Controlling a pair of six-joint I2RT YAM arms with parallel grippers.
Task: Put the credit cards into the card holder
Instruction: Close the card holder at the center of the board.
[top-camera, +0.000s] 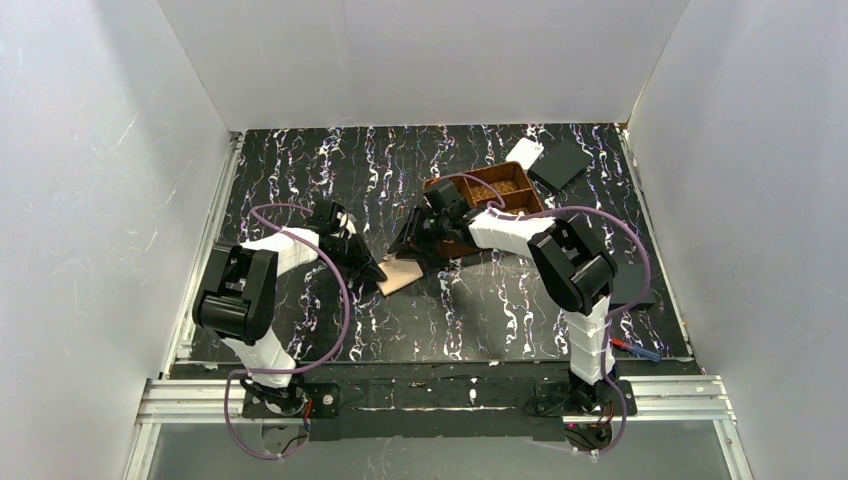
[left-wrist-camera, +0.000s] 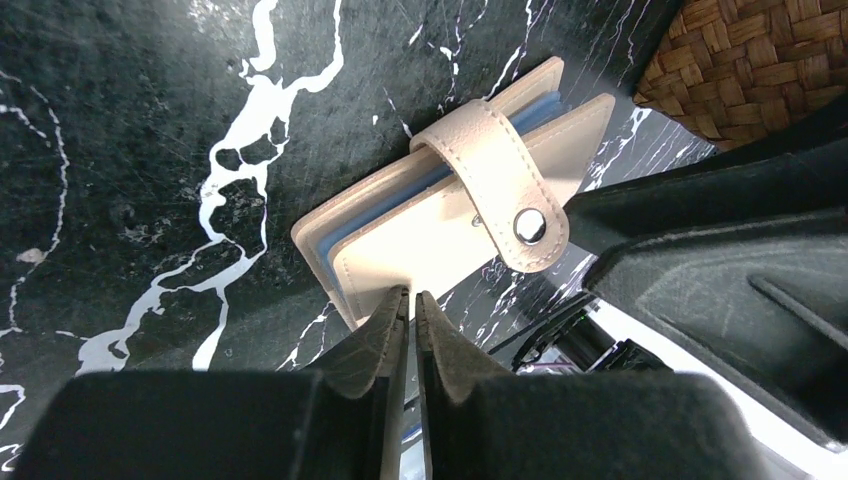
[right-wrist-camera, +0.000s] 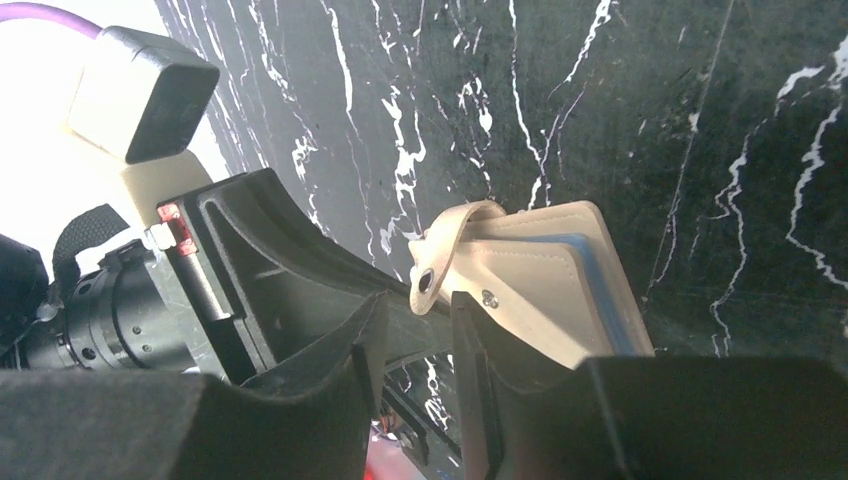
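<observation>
Your left pincer (left-wrist-camera: 408, 297) is closed to a slit on the left edge of the tan card holder (left-wrist-camera: 430, 240). Your right pincer (right-wrist-camera: 420, 315) stands part open, the unsnapped strap (right-wrist-camera: 445, 250) at its tips. Black marbled bench (top-camera: 480, 310); white walls (top-camera: 420, 60) around.

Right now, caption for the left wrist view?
Left end effector pinching the tan card holder's edge; woven basket at top right.

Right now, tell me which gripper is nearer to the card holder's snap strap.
Right. The right gripper is open with the strap just ahead of its fingertips; the left gripper is closed at the card holder's edge, off to the strap's side.
</observation>
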